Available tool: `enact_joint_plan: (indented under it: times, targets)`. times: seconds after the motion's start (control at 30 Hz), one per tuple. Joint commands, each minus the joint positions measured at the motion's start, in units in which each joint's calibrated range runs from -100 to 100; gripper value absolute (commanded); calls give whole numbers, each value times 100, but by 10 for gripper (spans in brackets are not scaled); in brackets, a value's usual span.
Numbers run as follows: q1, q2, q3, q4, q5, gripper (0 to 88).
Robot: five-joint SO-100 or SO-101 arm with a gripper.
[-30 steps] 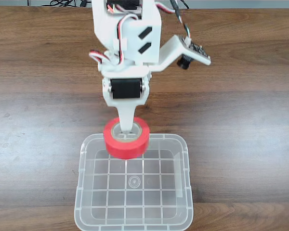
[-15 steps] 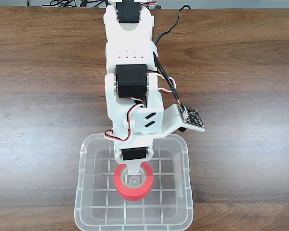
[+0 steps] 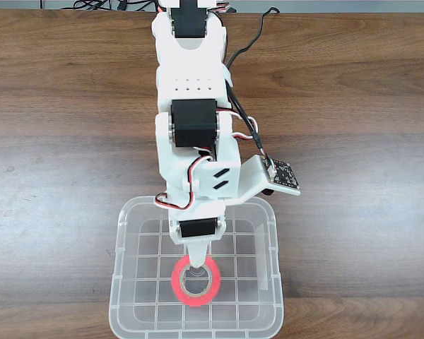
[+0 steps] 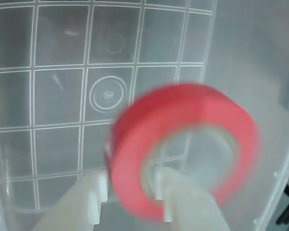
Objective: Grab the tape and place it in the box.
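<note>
The red-orange tape (image 3: 195,282) lies nearly flat inside the clear box (image 3: 119,248), just in front of the base's central circle. My gripper (image 3: 196,264) points down into the box right over the roll's far edge. In the wrist view the tape (image 4: 183,110) is motion-blurred while the white fingers (image 4: 89,204) and the box's grid base (image 4: 58,96) are sharp. The roll's wall sits loosely between the two parted fingers of the gripper (image 4: 130,195), one outside it and one inside the ring.
The box stands at the near edge of a brown wooden table (image 3: 353,106). My white arm (image 3: 191,92) reaches in from the far side, with a small camera board (image 3: 281,175) sticking out to its left. Cables (image 3: 92,4) lie at the table's back edge.
The arm carried the tape from over the box's far rim to its middle and lowered it. The roll has now slipped from the fingers and lies flatter and lower.
</note>
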Motion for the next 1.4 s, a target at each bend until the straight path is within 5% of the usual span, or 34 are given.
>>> enact_joint_plan:
  times: [0.0, 0.57, 0.83, 1.03, 1.37]
  targets:
    - [49, -331, -560, 192, 36, 217]
    - [85, -653, -638, 732, -16, 216]
    - [42, -1723, -630, 1648, -32, 58]
    - [71, -2801, -454, 2127, -117, 49]
    - [12, -5673, 3076, 2127, -106, 49]
